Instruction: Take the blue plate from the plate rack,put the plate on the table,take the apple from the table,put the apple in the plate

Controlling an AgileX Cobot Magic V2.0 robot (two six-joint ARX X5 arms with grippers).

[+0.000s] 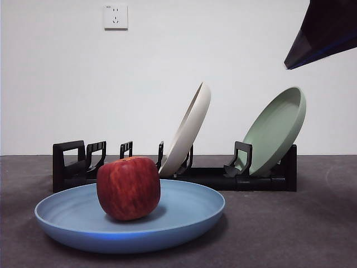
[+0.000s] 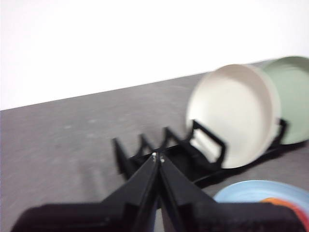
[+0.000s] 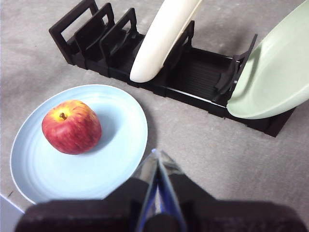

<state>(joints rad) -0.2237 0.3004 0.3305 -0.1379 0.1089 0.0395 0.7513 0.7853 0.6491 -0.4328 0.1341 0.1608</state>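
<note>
Now both grippers hang clear, jaws pressed together.
Right gripper [image 3: 158,159] hovers high to the right of the blue plate; left gripper [image 2: 158,157] faces the plate rack [image 2: 159,150]. Apple [image 1: 128,187] sits in the blue plate on the surface [image 1: 290,229], before the rack's cream plate [image 1: 188,131] and green plate [image 1: 277,131].

Rack's three end slots [image 3: 91,34] open; cream plate [image 3: 161,38], green plate [image 3: 275,77] stand in the rest, an empty gap between them. Table [image 3: 227,154] before rack bare but for the blue plate with the apple.

Three round matte plates: one light-blue [image 1: 184,215] at lower left of the front view, one cream-white [image 1: 189,131] and one pale green [image 1: 276,131]. One dark red apple [image 1: 128,187]. One long black plastic rack [image 1: 72,164], seemingly with six upright holders.
</note>
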